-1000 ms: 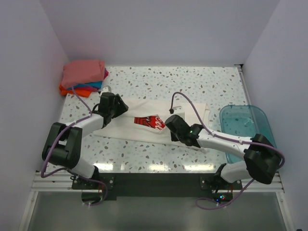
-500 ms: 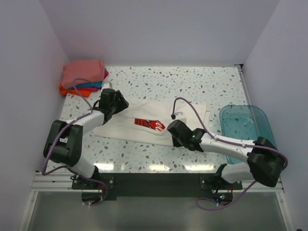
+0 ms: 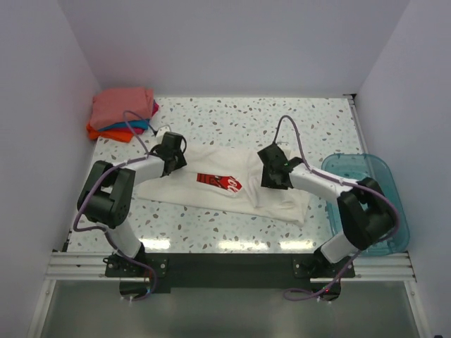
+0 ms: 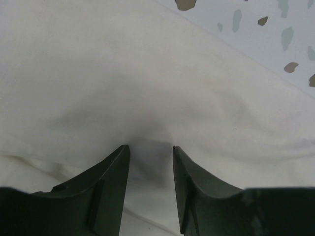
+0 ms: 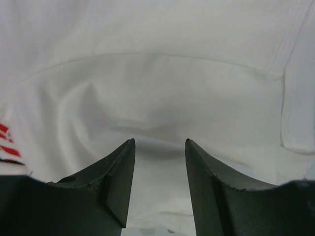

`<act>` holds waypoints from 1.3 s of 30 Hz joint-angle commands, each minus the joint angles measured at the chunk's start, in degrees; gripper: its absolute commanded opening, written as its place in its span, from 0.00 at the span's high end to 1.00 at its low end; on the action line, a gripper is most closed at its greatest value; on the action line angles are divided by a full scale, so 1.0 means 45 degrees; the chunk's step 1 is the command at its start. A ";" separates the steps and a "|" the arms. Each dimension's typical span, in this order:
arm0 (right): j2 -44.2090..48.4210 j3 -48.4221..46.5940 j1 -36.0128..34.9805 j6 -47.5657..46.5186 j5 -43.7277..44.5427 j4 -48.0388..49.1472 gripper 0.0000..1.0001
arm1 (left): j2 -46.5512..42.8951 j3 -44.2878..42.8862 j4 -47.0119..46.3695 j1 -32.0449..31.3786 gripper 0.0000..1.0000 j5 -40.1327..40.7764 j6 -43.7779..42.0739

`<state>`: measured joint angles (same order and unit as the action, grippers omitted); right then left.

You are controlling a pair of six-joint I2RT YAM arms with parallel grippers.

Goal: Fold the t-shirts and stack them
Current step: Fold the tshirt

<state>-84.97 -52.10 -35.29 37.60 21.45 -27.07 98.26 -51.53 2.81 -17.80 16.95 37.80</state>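
White t-shirt (image 3: 211,172) lies spread across the middle of the counter (image 3: 232,120), red print (image 3: 218,182) facing up. My left fingers (image 4: 118,162) are closing on a pucker of its cloth at the shirt's 10 o'clock corner. My right fingers (image 5: 123,157) are apart over a bunched fold toward 2 o'clock. Folded stack (image 3: 123,113), pink on top, sits at the counter's 10 o'clock corner, and the teal bin (image 3: 366,186) at 3 o'clock.
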 commanded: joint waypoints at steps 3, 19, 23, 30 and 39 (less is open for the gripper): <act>-0.2947 -0.1331 0.1140 -0.0368 -0.1386 0.0566 0.53 | 0.0587 -0.0134 0.0607 -0.0243 0.59 0.1272 -0.0022; -1.1817 -1.3396 0.3096 -0.5129 -0.2363 -0.1971 0.49 | -0.4567 0.5979 -0.0874 -0.1313 0.67 -0.2064 0.3626; -1.3011 -1.6560 0.3057 -0.5914 -0.3301 -0.2227 0.35 | -0.5896 0.6666 -0.1074 -0.3072 0.56 -0.2263 0.4120; -1.1107 -1.6844 0.2920 -0.6034 -0.1881 -0.2676 0.14 | -0.6444 0.3525 0.0875 -0.3407 0.34 -0.2228 0.0471; -0.7604 -1.2508 0.2979 -0.3788 -0.0178 -0.2343 0.18 | -0.5411 0.1003 0.3552 -0.3971 0.48 -0.1676 -0.2735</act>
<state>-124.77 -111.26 -22.04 16.69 17.32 -38.33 71.66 -44.82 11.92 -34.04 8.54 32.14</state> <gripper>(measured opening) 0.832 0.531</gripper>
